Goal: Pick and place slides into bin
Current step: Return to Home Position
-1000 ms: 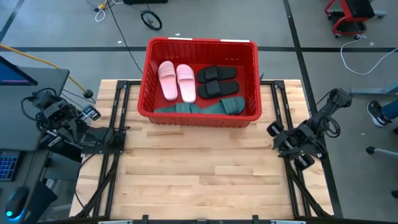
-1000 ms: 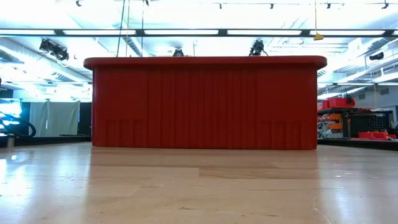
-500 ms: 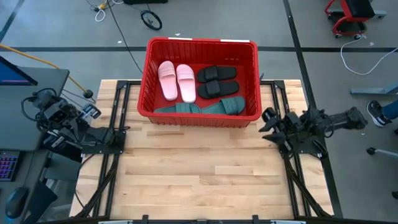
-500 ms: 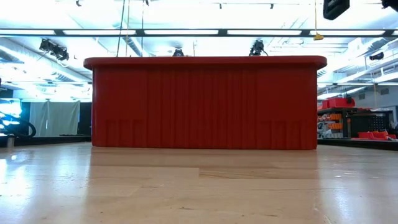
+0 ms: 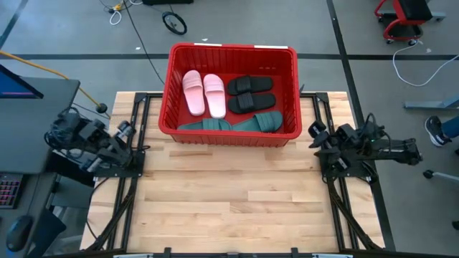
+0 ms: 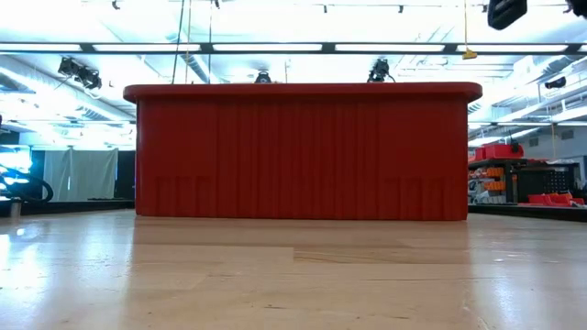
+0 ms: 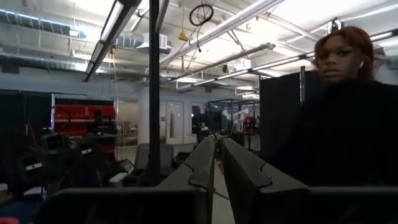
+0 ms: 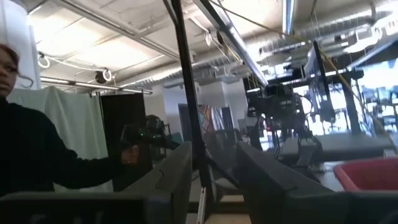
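Observation:
The red bin (image 5: 231,51) stands at the table's far middle; in the low view its front wall (image 6: 303,156) fills the centre. Inside it lie two pale pink slides (image 5: 203,93), two black slides (image 5: 251,94) and two dark green slides (image 5: 233,124), all flat on the bin's floor. My left gripper (image 5: 126,133) is at the table's left edge, shut and empty; its fingers show close together in the left wrist view (image 7: 217,163). My right gripper (image 5: 315,136) is at the table's right edge, open and empty (image 8: 214,168).
Black frame rails run along the table's left side (image 5: 133,179) and right side (image 5: 337,201). The wooden table top (image 5: 229,193) lies in front of the bin. A person in dark clothes shows beyond the table in both wrist views (image 7: 348,137) (image 8: 37,149).
My right arm has swung out and stretched toward the right, its gripper moving a little toward the far edge; a dark part of it now shows at the low view's top right. My left gripper has moved toward the table's right, closer to the left rail.

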Action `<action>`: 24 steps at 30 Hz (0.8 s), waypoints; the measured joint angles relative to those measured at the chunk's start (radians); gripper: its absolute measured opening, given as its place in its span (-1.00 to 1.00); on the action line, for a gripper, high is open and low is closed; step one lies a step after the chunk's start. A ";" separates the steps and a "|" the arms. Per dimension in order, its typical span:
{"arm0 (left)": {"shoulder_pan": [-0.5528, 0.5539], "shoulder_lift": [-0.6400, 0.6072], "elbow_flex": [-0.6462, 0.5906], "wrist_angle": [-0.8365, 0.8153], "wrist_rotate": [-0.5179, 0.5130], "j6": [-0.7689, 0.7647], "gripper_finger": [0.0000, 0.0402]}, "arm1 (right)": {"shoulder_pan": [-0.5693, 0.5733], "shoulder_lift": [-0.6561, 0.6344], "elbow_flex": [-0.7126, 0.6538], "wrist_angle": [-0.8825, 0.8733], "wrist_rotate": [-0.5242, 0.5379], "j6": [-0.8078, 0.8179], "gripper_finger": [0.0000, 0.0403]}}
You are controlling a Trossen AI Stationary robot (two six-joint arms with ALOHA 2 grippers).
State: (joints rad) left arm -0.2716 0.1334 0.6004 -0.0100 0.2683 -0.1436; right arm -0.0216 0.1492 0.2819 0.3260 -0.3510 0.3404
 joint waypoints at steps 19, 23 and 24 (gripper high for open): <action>0.000 -0.056 -0.344 0.359 -0.003 -0.101 -0.81 | 0.000 0.006 -0.009 0.000 0.009 -0.045 -0.35; 0.000 -0.056 -0.401 0.393 -0.003 -0.125 -0.80 | 0.000 0.006 -0.009 0.000 0.009 -0.045 -0.35; 0.000 -0.056 -0.413 0.399 -0.003 -0.135 -0.80 | 0.000 0.006 -0.009 0.000 0.009 -0.045 -0.35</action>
State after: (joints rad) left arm -0.2718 0.0776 0.1870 0.3893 0.2653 -0.2791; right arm -0.0216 0.1555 0.2733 0.3264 -0.3420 0.2955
